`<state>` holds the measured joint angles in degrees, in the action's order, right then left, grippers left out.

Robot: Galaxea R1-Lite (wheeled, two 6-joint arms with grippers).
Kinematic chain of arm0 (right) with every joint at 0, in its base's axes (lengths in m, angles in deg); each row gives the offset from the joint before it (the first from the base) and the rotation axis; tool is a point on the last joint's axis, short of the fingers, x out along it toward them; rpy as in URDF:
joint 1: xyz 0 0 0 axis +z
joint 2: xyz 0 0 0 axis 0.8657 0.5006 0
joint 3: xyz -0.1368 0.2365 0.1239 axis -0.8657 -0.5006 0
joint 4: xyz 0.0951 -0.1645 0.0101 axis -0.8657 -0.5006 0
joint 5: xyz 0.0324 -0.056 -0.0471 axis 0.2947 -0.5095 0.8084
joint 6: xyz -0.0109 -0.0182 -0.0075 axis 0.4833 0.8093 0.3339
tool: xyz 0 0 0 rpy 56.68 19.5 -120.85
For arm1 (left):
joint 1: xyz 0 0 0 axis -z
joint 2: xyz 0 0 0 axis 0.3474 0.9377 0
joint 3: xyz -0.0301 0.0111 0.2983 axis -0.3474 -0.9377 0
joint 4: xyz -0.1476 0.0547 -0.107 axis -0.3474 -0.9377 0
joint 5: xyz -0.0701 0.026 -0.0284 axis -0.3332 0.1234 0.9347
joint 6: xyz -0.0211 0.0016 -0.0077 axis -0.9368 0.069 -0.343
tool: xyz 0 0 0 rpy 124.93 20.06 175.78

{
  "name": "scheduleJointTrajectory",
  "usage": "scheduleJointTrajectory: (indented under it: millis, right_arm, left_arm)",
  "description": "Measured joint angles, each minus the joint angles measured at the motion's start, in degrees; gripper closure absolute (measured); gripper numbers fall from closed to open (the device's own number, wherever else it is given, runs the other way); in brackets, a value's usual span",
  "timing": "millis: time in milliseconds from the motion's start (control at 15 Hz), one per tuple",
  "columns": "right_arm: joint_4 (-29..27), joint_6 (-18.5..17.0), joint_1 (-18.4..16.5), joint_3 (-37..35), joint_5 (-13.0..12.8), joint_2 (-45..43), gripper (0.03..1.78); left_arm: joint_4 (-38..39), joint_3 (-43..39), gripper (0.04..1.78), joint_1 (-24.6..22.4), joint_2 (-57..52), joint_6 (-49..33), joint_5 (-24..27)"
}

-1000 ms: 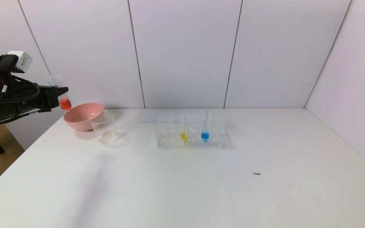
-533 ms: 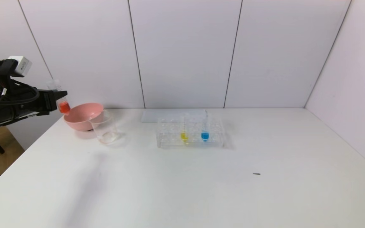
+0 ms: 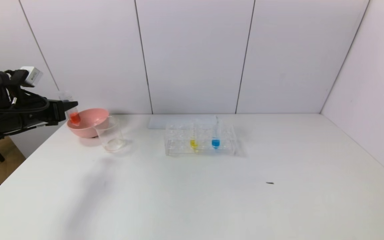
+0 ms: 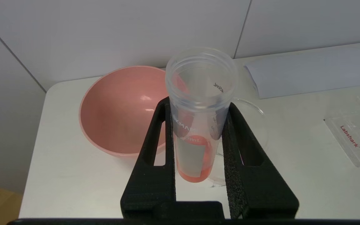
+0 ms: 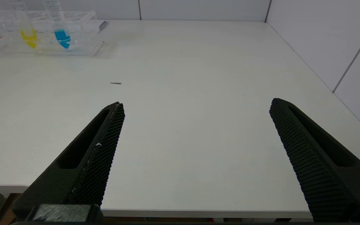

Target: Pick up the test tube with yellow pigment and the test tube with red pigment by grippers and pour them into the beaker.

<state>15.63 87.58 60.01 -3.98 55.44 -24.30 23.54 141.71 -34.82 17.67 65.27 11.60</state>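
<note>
Left black pointed gripper point(image 3: 68, 110) clamped on slim clear test tube with red-orange liquid point(image 4: 198, 125), held upright above the table's left edge beside the pink plastic bowl point(image 3: 90, 120). Clear tapered beaker point(image 3: 110, 135) just beside bowl, partly hidden behind tube in wrist view. Yellow-liquid clear tube point(image 3: 193, 141) standing in transparent rack point(image 3: 178, 140), next to blue-liquid tube point(image 3: 215, 140). Right gripper point(image 5: 195, 107) spread wide, unseen from head.

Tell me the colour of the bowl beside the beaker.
Pink, inside and out. The bowl shows best in the left wrist view, behind the left pincer.
</note>
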Motion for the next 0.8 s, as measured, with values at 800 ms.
scheduleJointTrajectory:
  millis: [800]
  right_arm:
    - [0.0,-0.02,0.0,0.0,0.0,0.0,0.11]
  left_arm:
    - [0.0,1.77,1.37,-0.79,3.51,0.79,2.1]
